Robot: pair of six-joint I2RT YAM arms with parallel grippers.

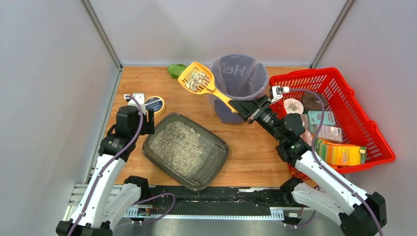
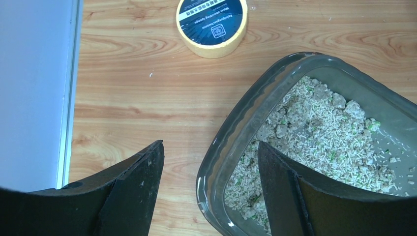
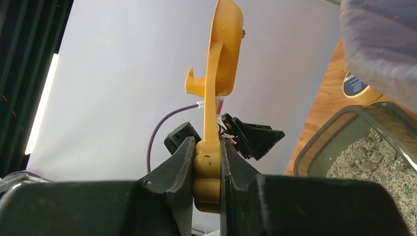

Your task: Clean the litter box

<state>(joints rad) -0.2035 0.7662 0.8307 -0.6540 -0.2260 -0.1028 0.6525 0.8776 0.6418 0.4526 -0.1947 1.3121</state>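
The wooden table (image 1: 251,152) carries everything. The red basket (image 1: 339,88) sits well to the right of the litter box (image 1: 215,156), which lies front-left on the table with pale litter across its floor. The purple-lined bin (image 1: 264,81) stands just beyond the box's far right corner. The left gripper (image 2: 210,145) hangs wide open over the box's far left rim, one finger above bare wood and the other above the litter, holding nothing. The right gripper (image 3: 209,162) is clamped on the very end of the yellow scoop (image 1: 204,83), raised beyond the box's far edge. A tape roll (image 1: 155,104) sits just off the box's far left corner. Clumps (image 1: 196,79) fill the scoop head, which looks short of the bin's mouth, so I'd keep it level, move slowly to the right, and roll the wrist only once the head is over the opening.
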